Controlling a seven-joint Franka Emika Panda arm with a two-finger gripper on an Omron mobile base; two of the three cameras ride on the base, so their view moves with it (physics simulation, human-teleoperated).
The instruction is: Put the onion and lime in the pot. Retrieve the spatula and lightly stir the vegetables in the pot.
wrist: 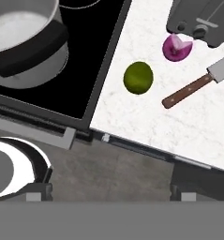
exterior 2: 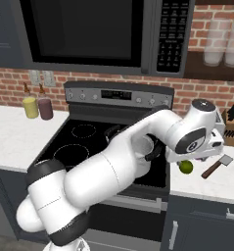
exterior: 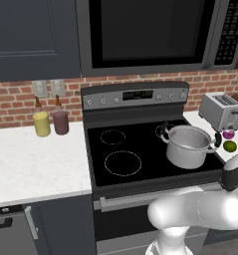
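A: Where is the pot?
B: The pot [exterior: 188,146] stands upright on the stove [exterior: 105,144], on the front right burner. Steel, two black side handles. In the hand view it sits at top left [wrist: 24,42], one handle facing the white surface [wrist: 146,117].

A: Onion and lime?
B: Both lie on the white surface to the right of the stove, outside the pot. The lime [wrist: 138,78] is nearer the front edge and just beside the stove's side. The onion [wrist: 177,47] lies behind it, close to the toaster [wrist: 202,18]. The two are near each other but apart.

A: Other items on that side?
B: A tool with a brown handle and a flat grey head [wrist: 197,85] lies flat, to the right of the lime, not touching it. A knife block [exterior 2: 233,125] stands further back.

A: Gripper?
B: The gripper [wrist: 108,197] hangs over the front edge of the surface, above the lime. Its fingertips [wrist: 38,192] stand spread wide, nothing between them.

A: Left side?
B: Two bottles, yellow [exterior: 41,122] and maroon [exterior: 60,120], by the brick wall.
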